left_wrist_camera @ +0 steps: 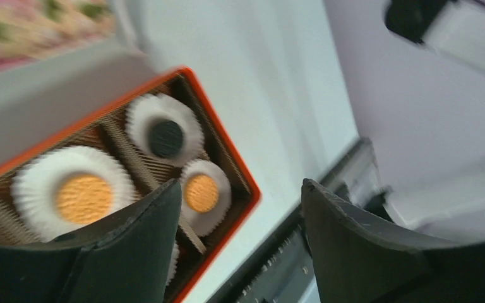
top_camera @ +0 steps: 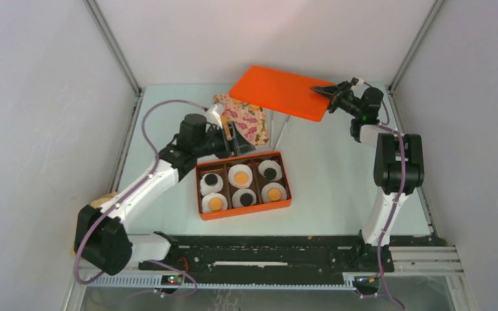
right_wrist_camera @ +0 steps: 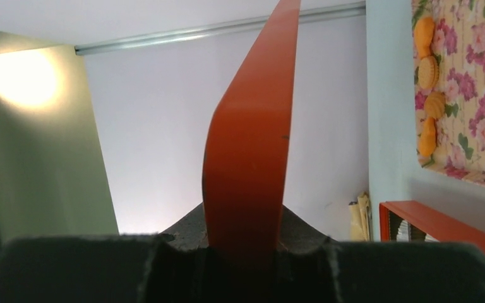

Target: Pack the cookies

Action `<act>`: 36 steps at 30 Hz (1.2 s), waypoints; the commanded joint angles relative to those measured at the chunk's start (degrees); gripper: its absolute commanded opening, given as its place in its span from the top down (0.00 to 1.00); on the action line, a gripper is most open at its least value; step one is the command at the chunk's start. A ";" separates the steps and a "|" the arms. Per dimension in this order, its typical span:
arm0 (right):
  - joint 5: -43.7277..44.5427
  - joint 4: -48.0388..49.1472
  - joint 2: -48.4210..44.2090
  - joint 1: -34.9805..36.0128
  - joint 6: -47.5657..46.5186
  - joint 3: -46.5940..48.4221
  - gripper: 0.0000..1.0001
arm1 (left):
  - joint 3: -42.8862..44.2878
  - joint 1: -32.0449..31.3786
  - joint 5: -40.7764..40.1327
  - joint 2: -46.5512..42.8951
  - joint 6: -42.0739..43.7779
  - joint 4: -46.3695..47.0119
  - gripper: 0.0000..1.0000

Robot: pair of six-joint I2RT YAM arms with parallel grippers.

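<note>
While the right gripper point(top_camera: 325, 91) is clamped on the right end of the orange lid point(top_camera: 275, 91), I see that lid up off the table point(top_camera: 337, 181), tilted, at the far middle of the scene. On the right wrist view the lid point(right_wrist_camera: 252, 139) runs edge-on straight up out of the closed jaws.

The left gripper point(top_camera: 235, 142) hangs at the middle of the far edge of the orange box point(top_camera: 246, 211), jaws spread wide, nothing in them. The left wrist view agrees: the two fingers point(left_wrist_camera: 132, 252) stand well apart, with only the box point(left_wrist_camera: 227, 148) and table showing between them.

Six cookies point(top_camera: 240, 175) are in the box, which sits in the middle of the table with its top open. Each one lies in its own white paper cup point(top_camera: 231, 172), six cups in two rows of three. Far row, left to right: black, orange-tan, black. Near row: orange-tan, black, orange-tan. The left wrist view catches three of them, a bit blurred: an orange-tan cookie point(left_wrist_camera: 83, 197), a black cookie point(left_wrist_camera: 165, 139) and another orange-tan one beside the finger.

A floral-print pack point(top_camera: 246, 120) lies just far of the box, to the left of the lid; I cannot tell whether it touches the box. On the right wrist view it carries a few orange shell-shaped pieces point(right_wrist_camera: 426, 69).
</note>
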 commanded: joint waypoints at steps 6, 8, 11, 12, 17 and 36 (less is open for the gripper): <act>-14.59 -30.25 -11.76 5.61 -31.29 0.30 1.00 | 19.94 0.38 -56.41 -8.31 4.45 -31.96 0.72; -17.02 -39.74 -12.79 7.41 -38.84 0.31 1.00 | 18.42 0.44 -60.50 -9.33 2.79 -33.85 0.88; -17.45 -54.91 -14.10 11.27 -54.51 0.24 1.00 | 15.77 0.38 -62.81 -9.99 -0.03 -36.46 1.00; -17.76 -58.64 -14.33 12.59 -58.33 0.23 1.00 | 14.64 0.38 -62.64 -10.21 -0.10 -36.48 1.00; -15.89 -67.83 -15.72 19.27 -69.20 -0.12 1.00 | 9.12 0.22 -60.39 -11.27 -0.68 -34.04 1.00; -11.07 -63.62 -27.56 21.49 -60.23 0.25 1.00 | 1.01 -0.32 -56.11 -18.49 -0.10 -28.19 1.00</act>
